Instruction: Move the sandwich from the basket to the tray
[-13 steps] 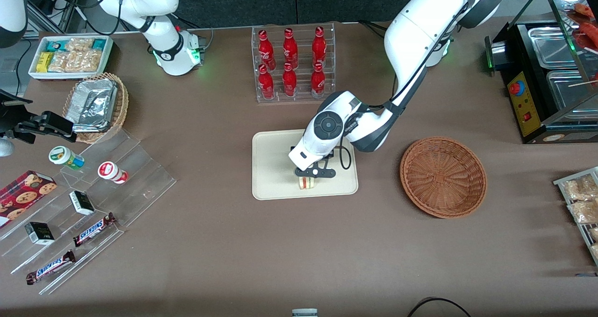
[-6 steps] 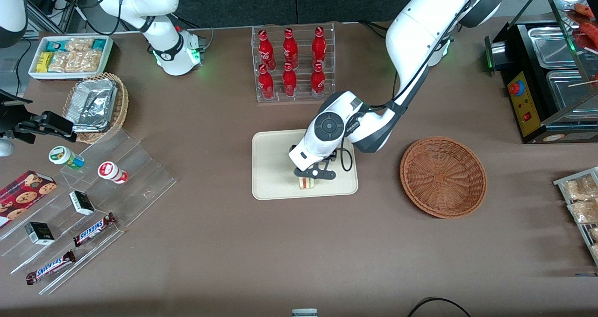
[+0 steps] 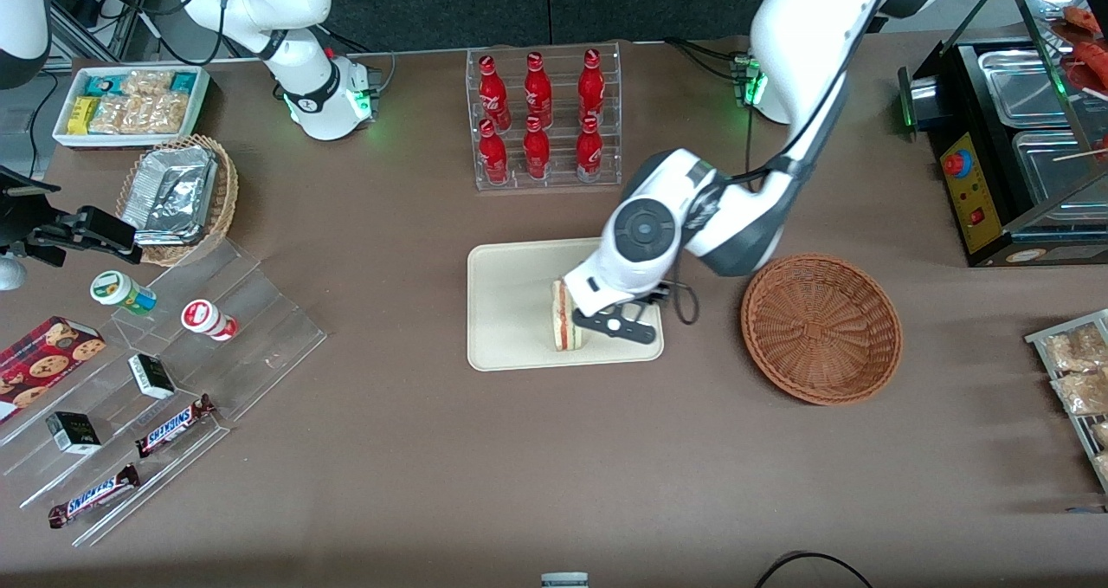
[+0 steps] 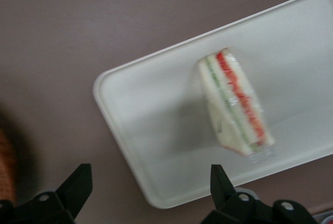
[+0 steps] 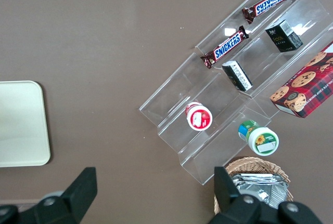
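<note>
Since the shot half a second back, the gripper (image 3: 616,321) has lifted off and slid toward the basket side of the frame, uncovering the sandwich (image 3: 565,315) it sat directly over before; upper arm has swung the same way. Sandwich itself appears not to have shifted. Fingers (image 4: 77,185) stand wide apart in the wrist view, nothing between them, well clear of the sandwich. Progress, by my reading: transfer essentially done. Sandwich rests on the tray (image 3: 506,306), centre of the front frame, about midway across the tray and toward its lower edge. Basket (image 3: 821,328), centre-right of frame, holds nothing visible. What seems left is only the arm's retreat; gripper hangs above the tray's lower right corner, just beside the sandwich. Sandwich appearance: triangular wedge, standing on one face with the cut edge turned up; pale bread outside, a green stripe and a red stripe running lengthwise between the slices. Wrist view shows a glossy clear wrap around it, catching light at one tip. It casts a soft shadow on the tray surface (image 4: 156,115). Looks settled, no lean that I can make out.
</note>
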